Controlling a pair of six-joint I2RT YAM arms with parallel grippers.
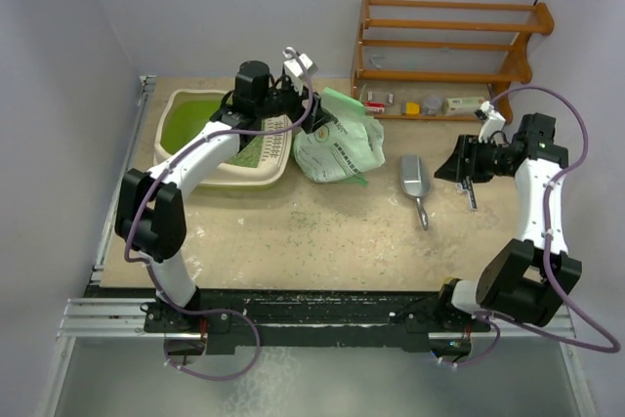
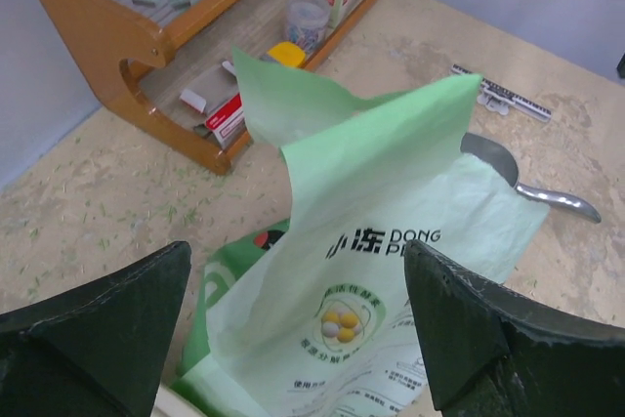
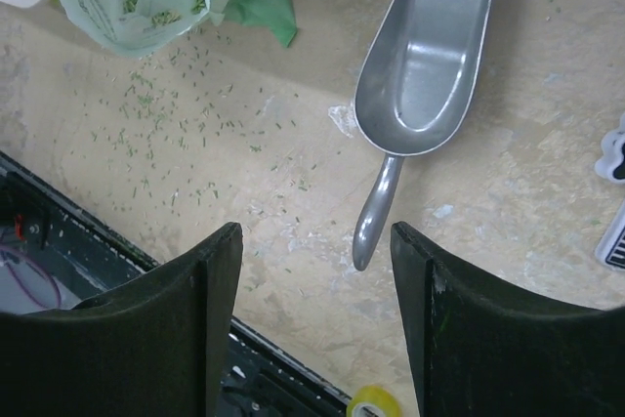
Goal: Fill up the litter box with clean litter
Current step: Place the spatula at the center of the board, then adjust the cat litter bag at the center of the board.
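The cream litter box point(image 1: 174, 158) stands at the back left, its inside covered with green litter point(image 1: 190, 124). Just to its right sits the pale green printed bag point(image 1: 337, 139), its torn top standing up point(image 2: 391, 241). My left gripper point(image 1: 296, 103) hovers over the box's right end and faces the bag. It is open point(image 2: 296, 251), with the bag beyond its fingers. A metal scoop point(image 1: 415, 181) lies empty on the table point(image 3: 430, 56). My right gripper point(image 1: 457, 161) is open point(image 3: 314, 231) above the table, just short of the scoop's handle, and holds nothing.
A wooden shelf point(image 1: 449, 46) with small boxes and a jar stands at the back right. Loose green pellets point(image 3: 166, 114) are scattered on the table near the bag. A yellow tape roll point(image 3: 376, 404) lies by the black front rail point(image 1: 293, 305).
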